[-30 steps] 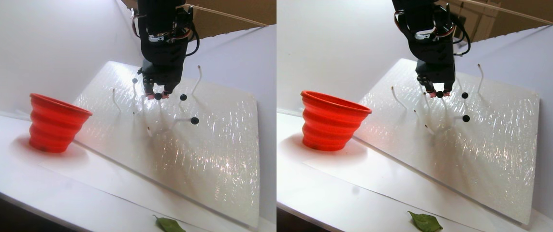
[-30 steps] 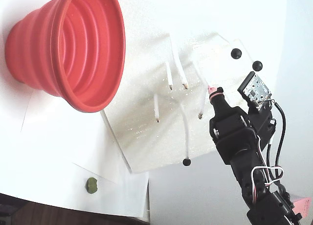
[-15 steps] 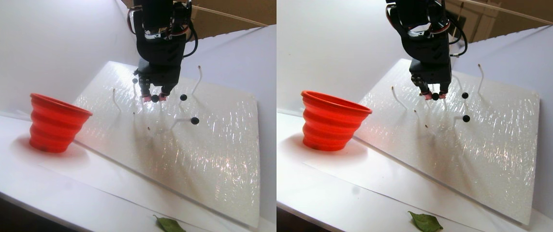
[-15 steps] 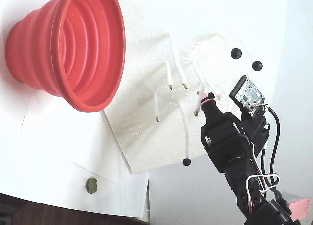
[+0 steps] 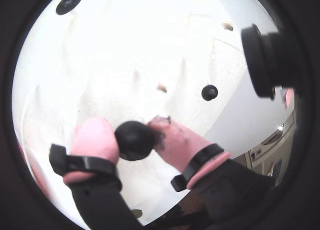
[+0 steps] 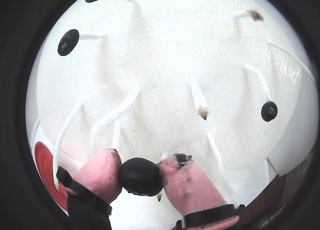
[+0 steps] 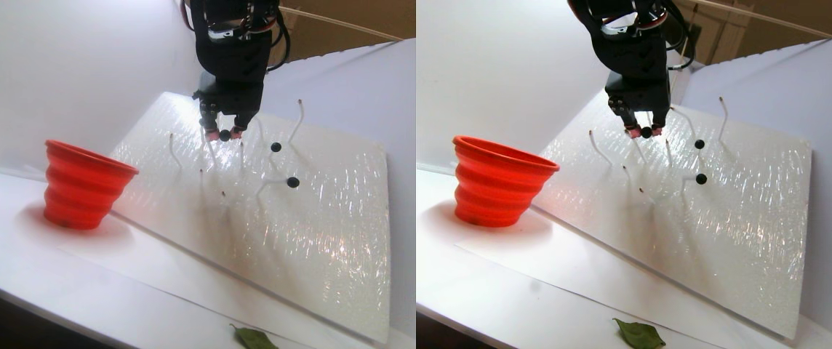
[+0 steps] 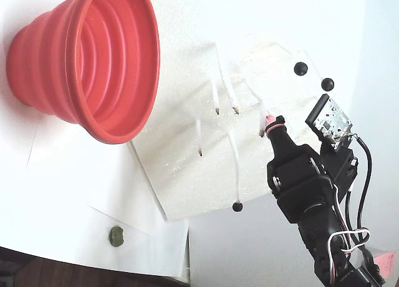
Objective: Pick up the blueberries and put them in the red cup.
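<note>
My gripper (image 6: 141,176) is shut on one blueberry (image 5: 134,139), a black ball pinched between the two pink fingertips (image 6: 102,174). In the stereo pair view the gripper (image 7: 224,135) hangs in front of the upper part of the slanted white board, right of and above the red cup (image 7: 85,185). The ridged red cup (image 8: 93,62) stands upright and apart from the arm. More blueberries (image 7: 276,147) (image 7: 292,182) sit on thin white stems sticking out of the board. The fixed view shows three such blueberries (image 8: 301,68) (image 8: 327,83) (image 8: 237,206).
The glittery white board (image 7: 314,233) leans against the back wall, with several bare white stems (image 8: 215,98) poking from it. A green leaf (image 7: 254,337) lies at the table's front edge, and it shows as a small green lump (image 8: 116,236) in the fixed view. A pink sticky note (image 8: 385,260) is near the arm.
The gripper has risen and shifted left toward the cup's side in the stereo pair view, carrying the blueberry. The cup and the other berries have not moved.
</note>
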